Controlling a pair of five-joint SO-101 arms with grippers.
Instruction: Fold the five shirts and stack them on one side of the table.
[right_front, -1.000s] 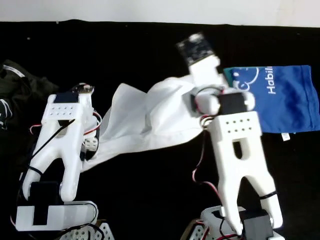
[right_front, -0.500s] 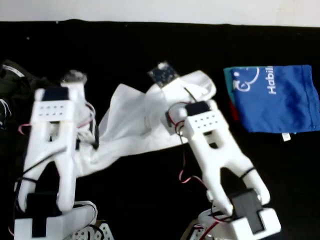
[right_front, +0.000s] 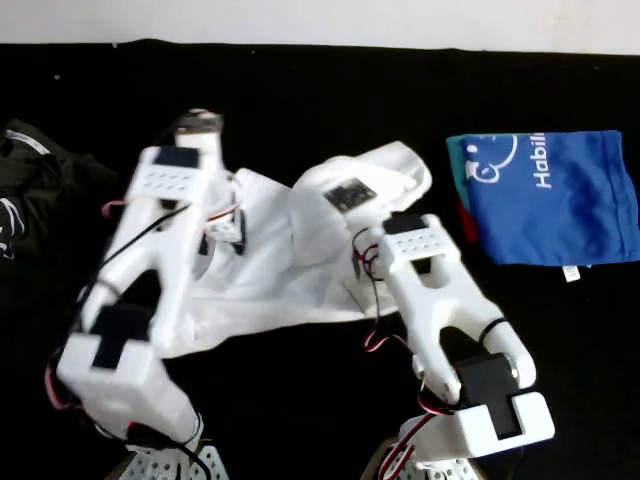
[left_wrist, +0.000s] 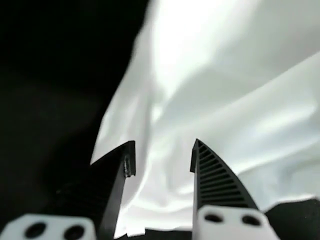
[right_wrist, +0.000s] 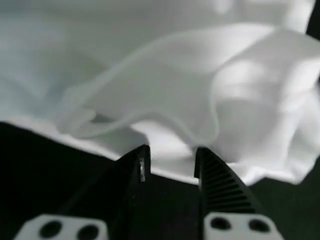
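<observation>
Both the left pincer (left_wrist: 164, 145) and right pincer (right_wrist: 172, 150) gape over the white shirt (right_front: 280, 275), seemingly to catch its edges for folding.

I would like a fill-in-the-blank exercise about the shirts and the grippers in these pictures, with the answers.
1. The unfolded shirt in the middle of the table is ____.
2. The folded shirt lying apart from it is ____.
3. The left gripper and the right gripper both have their jaws ____.
Answers: white; blue; open.
</observation>
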